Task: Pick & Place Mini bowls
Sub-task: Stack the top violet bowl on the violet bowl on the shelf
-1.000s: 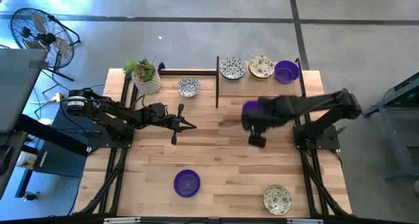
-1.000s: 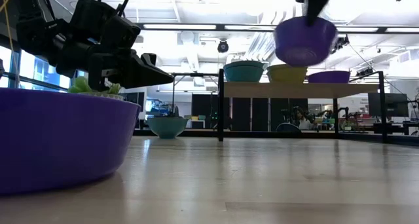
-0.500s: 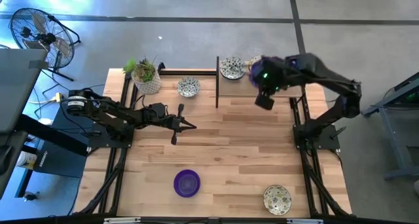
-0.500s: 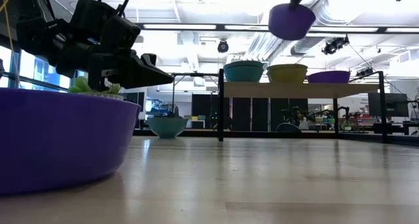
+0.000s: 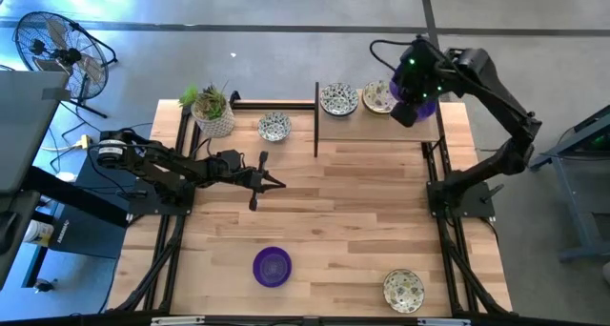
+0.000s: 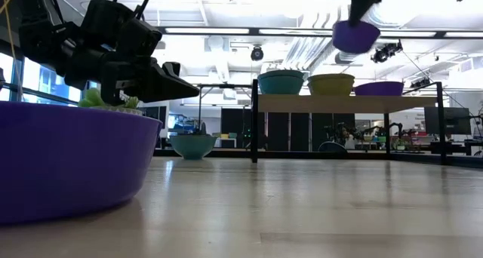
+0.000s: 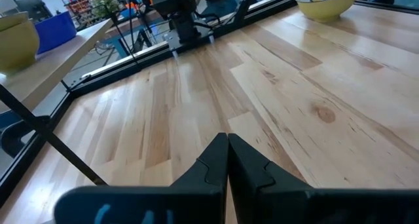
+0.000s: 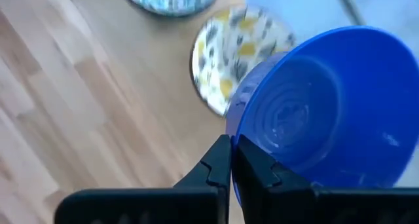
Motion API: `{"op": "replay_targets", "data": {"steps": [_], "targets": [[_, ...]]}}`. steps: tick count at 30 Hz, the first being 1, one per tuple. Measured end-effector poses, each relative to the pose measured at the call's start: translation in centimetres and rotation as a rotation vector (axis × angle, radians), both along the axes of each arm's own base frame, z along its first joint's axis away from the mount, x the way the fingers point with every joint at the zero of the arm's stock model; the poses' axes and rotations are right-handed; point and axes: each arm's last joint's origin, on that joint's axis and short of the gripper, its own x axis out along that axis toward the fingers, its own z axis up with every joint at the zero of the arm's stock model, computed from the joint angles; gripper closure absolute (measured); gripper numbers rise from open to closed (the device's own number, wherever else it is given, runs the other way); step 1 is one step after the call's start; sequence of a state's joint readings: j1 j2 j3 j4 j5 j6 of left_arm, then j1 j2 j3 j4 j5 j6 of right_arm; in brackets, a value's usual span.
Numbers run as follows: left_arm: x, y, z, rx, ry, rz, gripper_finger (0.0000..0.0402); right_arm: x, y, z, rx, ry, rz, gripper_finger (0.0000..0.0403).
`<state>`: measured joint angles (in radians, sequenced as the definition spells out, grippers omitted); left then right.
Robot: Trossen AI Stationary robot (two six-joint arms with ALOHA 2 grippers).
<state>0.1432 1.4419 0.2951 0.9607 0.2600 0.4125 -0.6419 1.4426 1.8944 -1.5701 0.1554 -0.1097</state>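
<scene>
My right gripper (image 8: 231, 142) is shut on a glossy purple mini bowl (image 8: 314, 112), high over the raised shelf (image 5: 381, 116) at the table's far right. In the low view the bowl (image 6: 356, 35) hangs in the air above the shelf's bowls. Three bowls stand on the shelf: a blue-patterned one (image 5: 338, 99), a yellow-patterned one (image 5: 379, 96) and a purple one (image 6: 379, 88). My left gripper (image 5: 272, 182) waits shut over the table's left middle, holding nothing. My right gripper pinches the purple bowl by its rim (image 8: 230, 127), one finger on the inner side and one on the outer. The fingers come from above. The bowl is lifted clear and hangs tilted below them, above the shelf's purple bowl.
On the table stand a patterned bowl (image 5: 274, 127) at the far left, a purple bowl (image 5: 272, 266) near the front and a patterned bowl (image 5: 403, 289) at the near right. A white pot with a green plant (image 5: 213, 112) stands at the far left corner.
My right gripper has carried the purple bowl from above the table's right middle up and toward the far edge, then a little right, to a spot over the shelf's right end. It has stayed shut on the bowl.
</scene>
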Motion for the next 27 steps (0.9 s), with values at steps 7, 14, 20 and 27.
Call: {"op": "replay_targets", "data": {"steps": [7,14,20,27], "targets": [[0.0,0.0,0.0,-0.001,0.003,0.000,0.0401,-2.7,-0.6,-5.0,0.141,0.140,-0.042,0.0395],[0.0,0.0,0.0,0.002,-0.004,0.001,0.0401,-4.7,-0.7,-6.7,0.158,0.206,-0.062,0.0397],[0.0,0.0,0.1,0.003,-0.008,0.003,0.0401,-4.5,-1.7,-6.5,0.109,0.199,-0.043,0.0395],[0.0,0.0,0.1,0.002,-0.006,0.004,0.0401,-3.4,-3.7,-7.8,0.110,0.246,-0.012,0.0395]]}}
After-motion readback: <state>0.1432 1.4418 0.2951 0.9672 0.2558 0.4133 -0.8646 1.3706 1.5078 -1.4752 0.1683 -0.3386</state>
